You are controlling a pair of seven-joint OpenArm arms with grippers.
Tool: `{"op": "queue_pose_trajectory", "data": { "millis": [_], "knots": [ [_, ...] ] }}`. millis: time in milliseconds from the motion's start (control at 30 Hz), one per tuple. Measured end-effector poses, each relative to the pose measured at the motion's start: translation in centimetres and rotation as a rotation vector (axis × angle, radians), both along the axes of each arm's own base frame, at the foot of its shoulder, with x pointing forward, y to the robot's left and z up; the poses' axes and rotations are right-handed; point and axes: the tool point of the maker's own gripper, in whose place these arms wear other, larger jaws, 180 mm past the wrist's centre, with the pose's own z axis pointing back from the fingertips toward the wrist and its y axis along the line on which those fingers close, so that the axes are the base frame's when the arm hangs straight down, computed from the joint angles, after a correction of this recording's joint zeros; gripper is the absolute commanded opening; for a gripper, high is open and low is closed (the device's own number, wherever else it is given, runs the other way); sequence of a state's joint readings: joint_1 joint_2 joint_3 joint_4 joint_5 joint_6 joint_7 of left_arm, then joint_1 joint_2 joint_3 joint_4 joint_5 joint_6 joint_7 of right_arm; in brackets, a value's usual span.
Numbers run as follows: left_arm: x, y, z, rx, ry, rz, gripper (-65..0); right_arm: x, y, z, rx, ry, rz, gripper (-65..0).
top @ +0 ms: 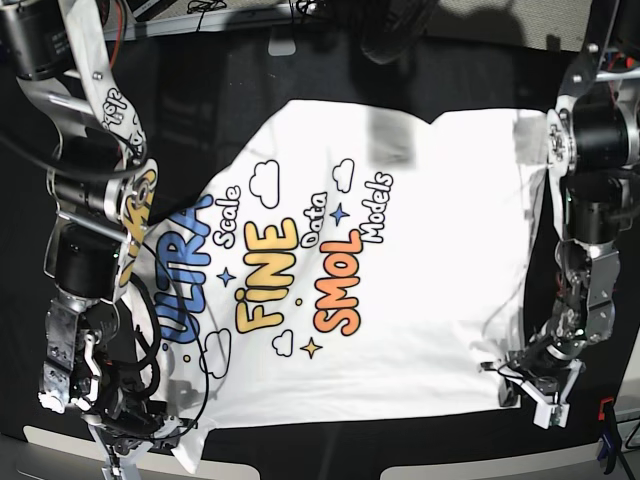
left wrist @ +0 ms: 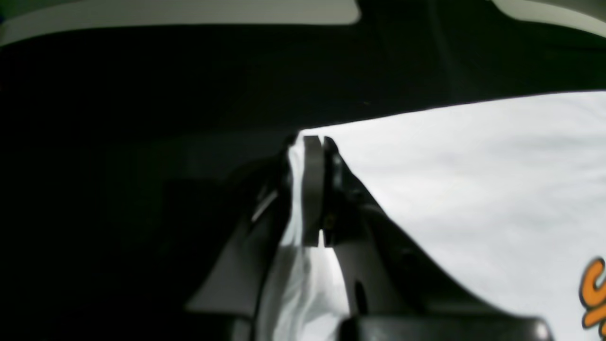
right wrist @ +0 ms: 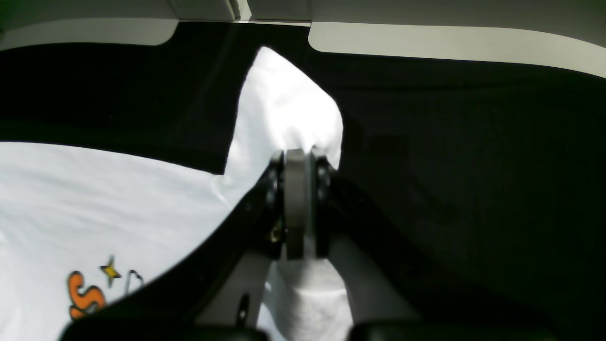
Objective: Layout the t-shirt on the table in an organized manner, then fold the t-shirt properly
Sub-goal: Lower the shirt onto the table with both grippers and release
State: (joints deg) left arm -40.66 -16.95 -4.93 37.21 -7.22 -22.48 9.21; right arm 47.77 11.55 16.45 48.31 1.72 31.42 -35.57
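Your t-shirt, soft white cotton with rounded cartoon lettering, lies print-up and mostly flat on the matte black desk. Your left gripper has its fingers clamped on a puckered corner; your right gripper pinches a bunched sleeve fold.

Cables beyond the far edge
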Motion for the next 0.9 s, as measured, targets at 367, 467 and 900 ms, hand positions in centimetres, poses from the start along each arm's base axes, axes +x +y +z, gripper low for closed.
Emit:
{"op": "queue_pose_trajectory", "data": {
  "millis": [367,467,900],
  "knots": [
    [0.7,-3.6,0.4,-0.048,-0.008,-0.033,-65.0,0.0,0.0,-0.1,-0.010,0.004,0.000,-65.0],
    [0.8,-2.7,0.4,-0.037,-0.008,-0.008,-65.0,0.0,-0.1,-0.1,-0.009,0.004,-0.001,-65.0],
    [0.8,-2.2,0.4,-0.027,-0.006,0.004,-65.0,0.0,-0.3,-0.3,-0.032,0.009,-0.008,-32.8]
  ]
}}
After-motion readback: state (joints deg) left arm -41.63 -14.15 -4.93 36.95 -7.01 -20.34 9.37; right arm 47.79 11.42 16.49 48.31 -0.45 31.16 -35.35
